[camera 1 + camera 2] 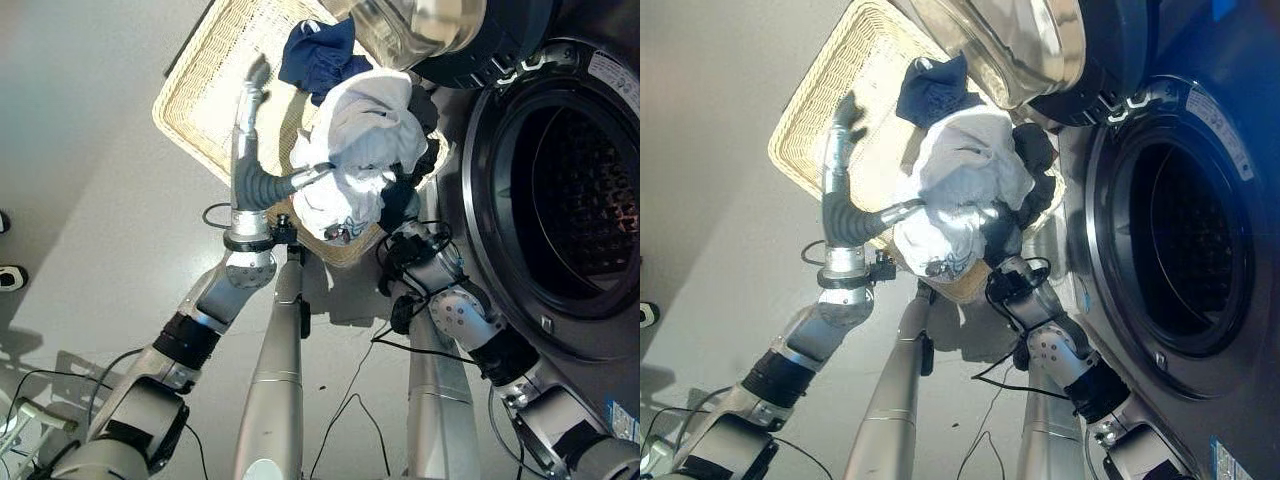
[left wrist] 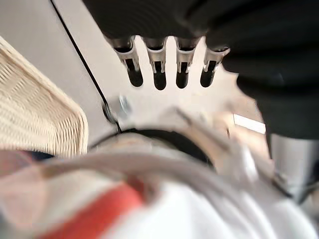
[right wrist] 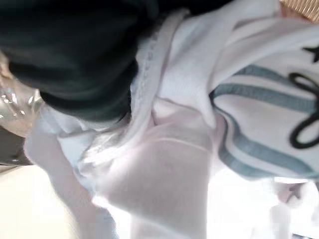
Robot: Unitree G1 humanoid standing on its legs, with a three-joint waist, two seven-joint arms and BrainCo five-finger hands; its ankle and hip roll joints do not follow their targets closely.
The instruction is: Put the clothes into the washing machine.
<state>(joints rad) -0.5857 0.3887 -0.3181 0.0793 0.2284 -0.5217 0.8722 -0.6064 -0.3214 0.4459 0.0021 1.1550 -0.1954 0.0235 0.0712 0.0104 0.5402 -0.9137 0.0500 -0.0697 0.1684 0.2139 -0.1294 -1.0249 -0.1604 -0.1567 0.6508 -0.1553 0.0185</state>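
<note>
1. Currently the white garment (image 1: 358, 140) hangs bunched above the wicker basket (image 1: 205, 95), lifted clear of the dark blue cloth (image 1: 318, 55) left inside it.
2. Left hand (image 1: 250, 100) sits on the basket side of the bundle, fingers straight, nothing clasped; the left wrist view confirms straight fingers.
3. Right hand (image 1: 400, 205) is at the side of the white garment, holding it up; its fingers are hidden, so whether they are closed on the cloth cannot be told.
4. Washing machine (image 1: 560, 180) stands just beside the basket, door (image 1: 420, 25) swung open, drum dark inside and ready for loading.
</note>
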